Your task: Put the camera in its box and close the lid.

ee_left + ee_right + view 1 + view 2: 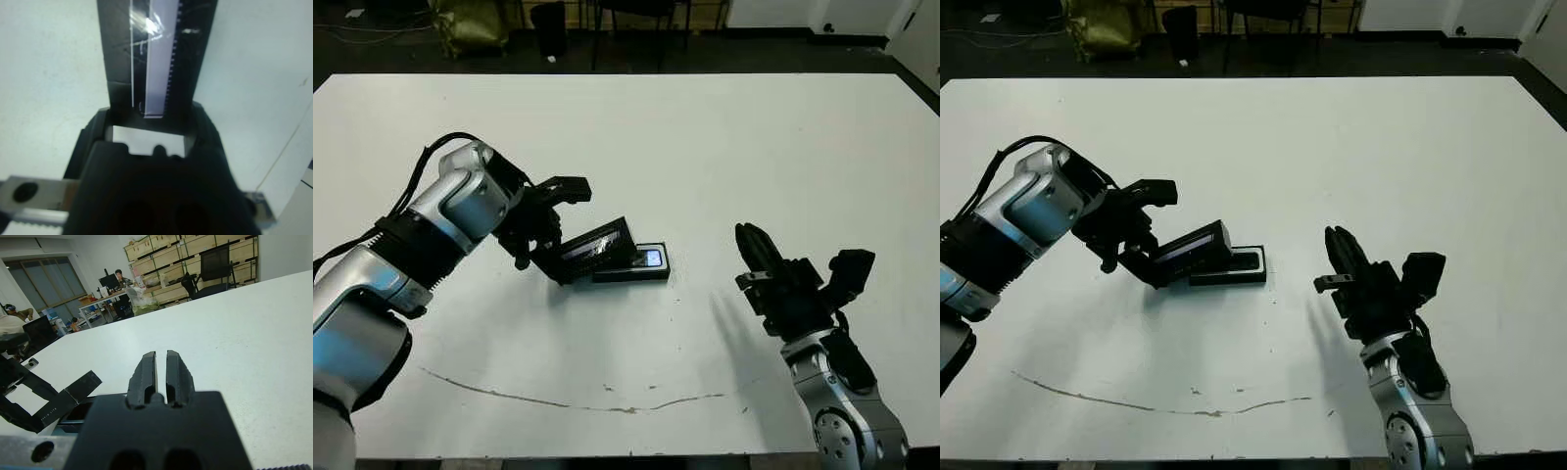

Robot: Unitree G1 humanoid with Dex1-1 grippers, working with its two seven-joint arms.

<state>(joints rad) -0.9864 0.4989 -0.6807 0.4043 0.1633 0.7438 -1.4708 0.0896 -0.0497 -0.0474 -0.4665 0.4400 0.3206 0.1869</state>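
Black plastic dominates the middle of the head views, where the lid [597, 247] is held tilted, its lower-left end clamped in the left gripper [551, 257] and its upper-right end raised over the left part of the box [633, 266]. In the left wrist view the lid's glossy window is seen running away from the black fingers, which are closed on its near end. The box lies flat on the white table [724, 147], just right of centre-left in the frame, and a small bluish screen is visible inside it at its right end, so the camera [652, 258] is judged to be in place already. The lid's lower edge appears to meet the box's left end, though whether the two are touching cannot be made out.

The right gripper [759, 255] is held well apart from the box, at the lower right of the frame, with its two fingers brought together and nothing between them.

The closing of the lid is judged to be the step in hand. For the next move, the raised end of the lid would have to be lowered until the cover lies flat and square on the box walls. Care would be needed that the light box is not pushed sideways across the smooth table as the lid is pressed down.
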